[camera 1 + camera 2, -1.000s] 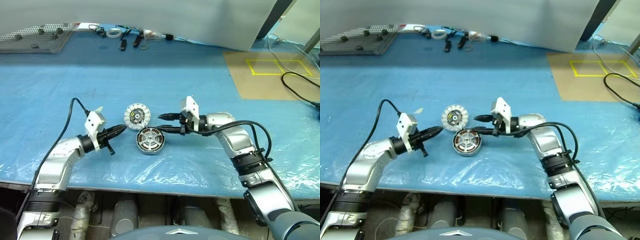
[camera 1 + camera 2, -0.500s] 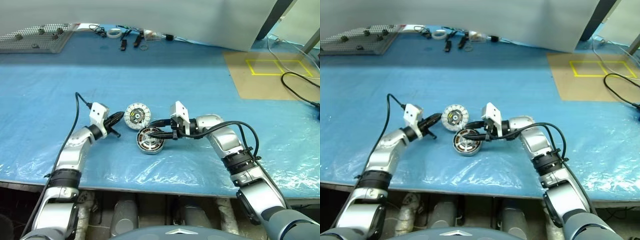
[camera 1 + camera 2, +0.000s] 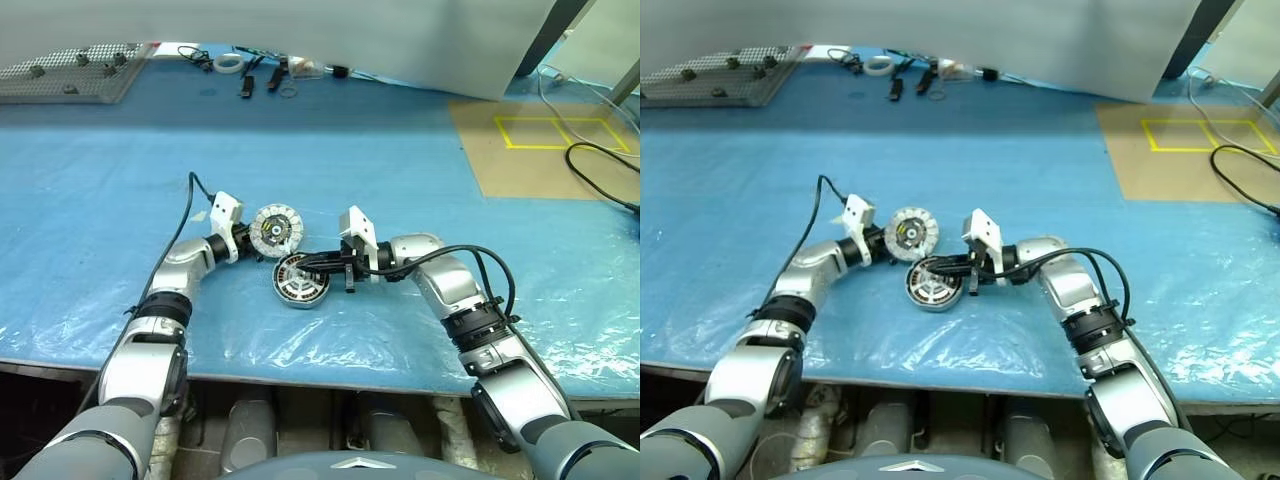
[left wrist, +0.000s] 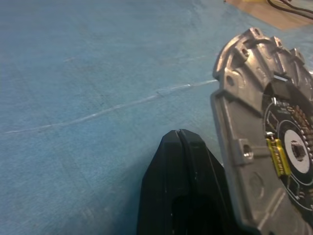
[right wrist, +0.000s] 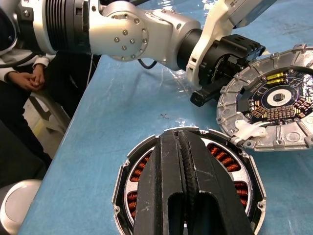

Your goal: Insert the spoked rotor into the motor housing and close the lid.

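Note:
The motor housing (image 3: pixel 300 281), a silver can with copper windings (image 5: pixel 230 159), lies on the blue sheet. My right gripper (image 3: pixel 303 265) is shut with nothing in it, and its fingers (image 5: pixel 168 161) lie across the housing's middle and hide its centre. The lid (image 3: pixel 275 230), white-segmented face up, sits just behind the housing, its edge at the housing's rim. It also shows in the wrist views as the lid (image 4: pixel 274 147) and the lid (image 5: pixel 276 105). My left gripper (image 3: pixel 248 243) is shut, its tip (image 4: pixel 180 142) at the lid's left edge. The spoked rotor is partly hidden.
A grey perforated tray (image 3: pixel 70 75) sits at the back left, with a tape roll (image 3: pixel 229 62) and small tools beside it. A brown board with a yellow square (image 3: pixel 550 135) and a black cable (image 3: pixel 600 165) lie to the right. A seated person's hands (image 5: pixel 22 78) are beyond the table.
My left arm has reached forward and brought its shut gripper to the lid's left edge. My right gripper's fingers have come over the housing and closed from open to shut.

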